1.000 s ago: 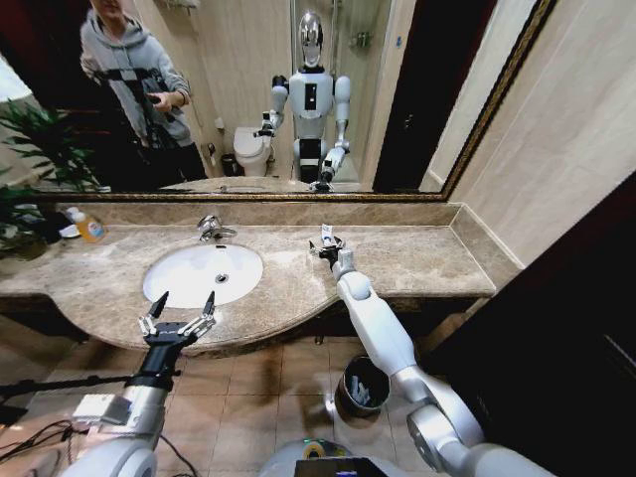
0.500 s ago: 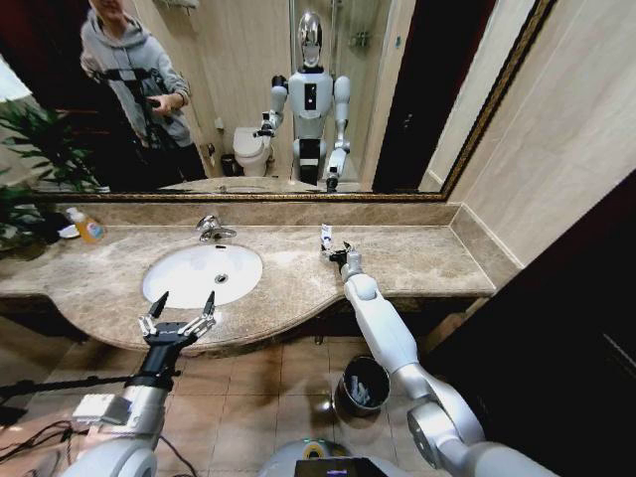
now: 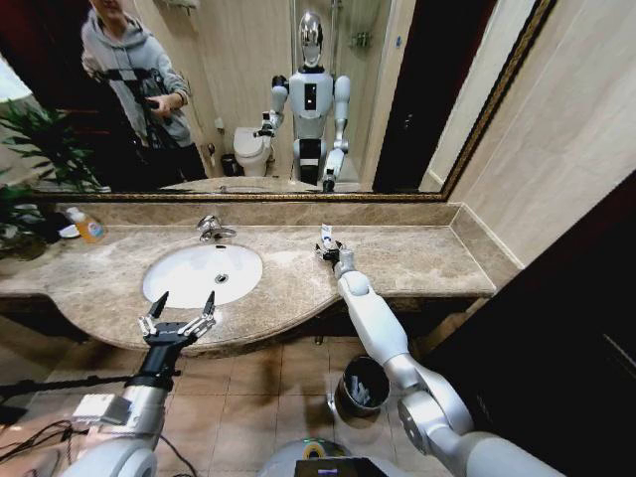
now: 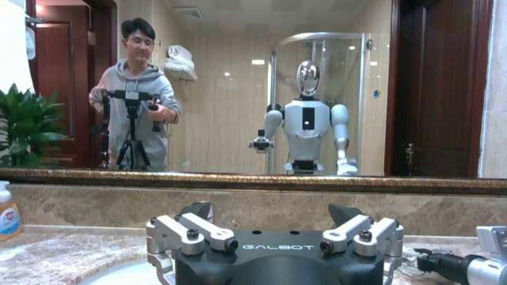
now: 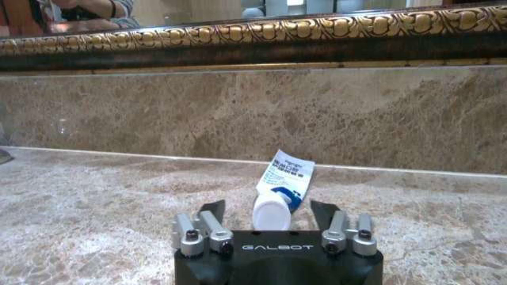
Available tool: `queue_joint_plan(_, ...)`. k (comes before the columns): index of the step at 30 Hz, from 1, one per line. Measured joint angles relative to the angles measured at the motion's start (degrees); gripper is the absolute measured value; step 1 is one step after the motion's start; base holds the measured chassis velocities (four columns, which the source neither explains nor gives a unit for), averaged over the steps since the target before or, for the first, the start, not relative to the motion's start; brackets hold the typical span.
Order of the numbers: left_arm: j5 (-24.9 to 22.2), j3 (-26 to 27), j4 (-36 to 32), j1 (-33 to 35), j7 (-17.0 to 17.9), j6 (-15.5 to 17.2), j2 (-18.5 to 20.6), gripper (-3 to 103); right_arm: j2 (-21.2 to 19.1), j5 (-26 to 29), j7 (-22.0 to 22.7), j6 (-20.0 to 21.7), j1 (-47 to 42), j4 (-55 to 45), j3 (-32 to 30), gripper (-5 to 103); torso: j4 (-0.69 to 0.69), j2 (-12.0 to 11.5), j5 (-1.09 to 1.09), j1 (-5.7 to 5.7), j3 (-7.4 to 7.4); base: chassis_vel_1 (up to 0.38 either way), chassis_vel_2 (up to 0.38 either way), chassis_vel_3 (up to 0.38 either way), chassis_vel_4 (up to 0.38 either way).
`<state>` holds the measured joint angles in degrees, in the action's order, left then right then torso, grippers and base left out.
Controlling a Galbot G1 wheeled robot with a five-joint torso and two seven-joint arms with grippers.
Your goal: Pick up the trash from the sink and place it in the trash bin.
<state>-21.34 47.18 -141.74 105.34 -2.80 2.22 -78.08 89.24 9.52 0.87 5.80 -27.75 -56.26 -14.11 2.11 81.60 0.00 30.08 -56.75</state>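
One tube [image 5: 281, 189]: white, flattened, between spread fingers.
Right hand [image 5: 269, 215]: low over marble bench [image 5: 95, 196].
Left hand [image 3: 180, 314]: spread, before sink [image 3: 204, 273].

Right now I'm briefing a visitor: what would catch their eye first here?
The right end effector reaches across the marble counter, open around a small white tube beside the sink. The left end effector hovers open at the counter's front edge.
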Motion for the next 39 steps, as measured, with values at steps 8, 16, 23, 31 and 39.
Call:
queue_joint_plan(8, 0.0, 0.0, 0.0, 0.0, 0.0, 0.0, 0.0, 100, -0.4, 0.0, 0.0, 0.0, -0.2, -0.3, 0.0, 46, 0.0, 0.0, 0.0, 0.0, 0.0, 0.0, 0.0, 0.0, 0.0)
queue_joint_plan(16, 0.0, 0.0, 0.0, 0.0, 0.0, 0.0, 0.0, 100, -0.8, 0.2, 0.0, 0.1, -1.1, -1.7, -0.1, 25, 0.0, 0.0, 0.0, 0.0, 0.0, 0.0, 0.0, 0.0, 0.0)
queue_joint_plan(23, 0.0, 0.0, 0.0, 0.0, 0.0, 0.0, 0.0, 100, -2.6, 1.6, 0.1, 1.6, -3.8, -8.3, 0.6, 25, 0.0, 0.0, 0.0, 0.0, 0.0, 0.0, 0.0, 0.0, 0.0)
queue_joint_plan(31, 0.0, 0.0, 0.0, 0.0, 0.0, 0.0, 0.0, 100, -8.7, 4.8, 0.6, 3.3, -11.8, -23.8, 0.1, 25, 0.0, 0.0, 0.01, 0.0, 0.01, 0.0, 0.0, 0.0, 0.0)
queue_joint_plan(39, 0.0, 0.0, 0.0, 0.0, 0.0, 0.0, 0.0, 100, -17.7, 7.2, 0.7, 3.0, -29.8, -43.7, -6.2, 25, -0.02, 0.0, 0.02, 0.0, 0.01, 0.0, 0.0, 0.0, 0.0)
